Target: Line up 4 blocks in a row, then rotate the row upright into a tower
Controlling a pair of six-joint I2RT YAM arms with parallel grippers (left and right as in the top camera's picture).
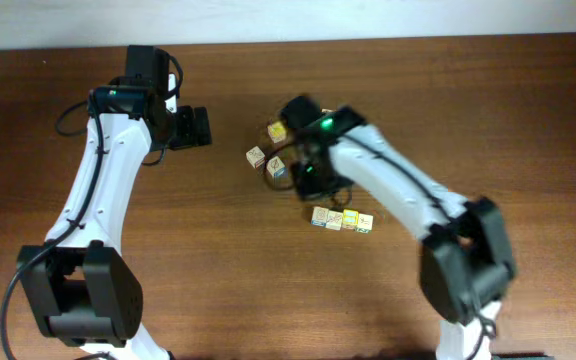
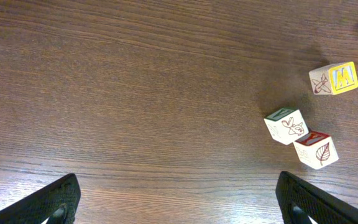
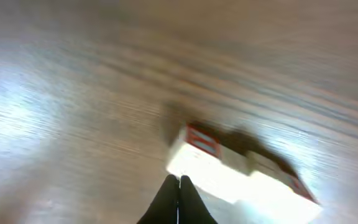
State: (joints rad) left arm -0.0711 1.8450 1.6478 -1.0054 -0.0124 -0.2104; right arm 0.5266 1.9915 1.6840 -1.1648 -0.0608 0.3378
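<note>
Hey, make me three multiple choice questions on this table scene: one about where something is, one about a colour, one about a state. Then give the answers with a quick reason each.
1. In the overhead view, the row of touching blocks lies:
A) just below the right gripper
B) at the left edge
C) at the top edge

2. The leaf block has top edging that is:
A) blue
B) red
C) black

3. The left gripper has its jaws:
A) shut on a block
B) shut, empty
C) wide apart, empty

Answers:
1 A, the row sits just under that gripper's dark head.
2 B, red frames its top face.
3 C, the jaws stand at the frame's sides with bare table between.
</note>
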